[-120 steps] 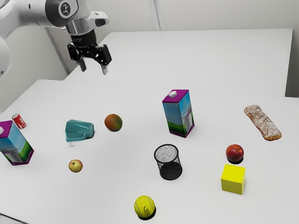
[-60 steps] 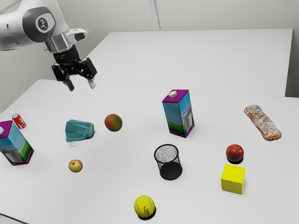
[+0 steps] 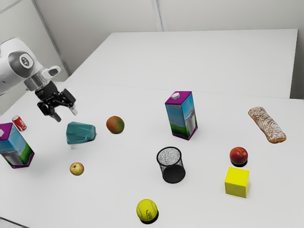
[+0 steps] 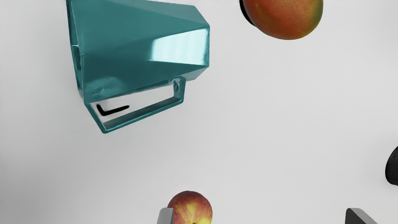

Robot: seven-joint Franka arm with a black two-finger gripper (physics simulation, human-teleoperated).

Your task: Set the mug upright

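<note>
In the exterior view my gripper (image 3: 65,115) hangs above the table, a little above and to the left of the teal mug (image 3: 80,133), touching nothing. The faceted mug lies on its side. In the wrist view the mug (image 4: 140,53) shows its handle (image 4: 144,116) along one side, with the rim at the end away from the mango. My gripper (image 4: 259,214) is open there, its fingertips wide apart with a small apple showing between them.
A mango (image 3: 115,125) and a small apple (image 3: 77,168) lie near the mug. A carton (image 3: 16,146) and a red can (image 3: 19,123) stand at the exterior view's left. Another carton (image 3: 181,115) and a black mesh cup (image 3: 171,165) are farther right.
The arm has swung toward the exterior view's left and come down, bringing my gripper lower and nearer the mug. The mug and the other objects have stayed where they were.
</note>
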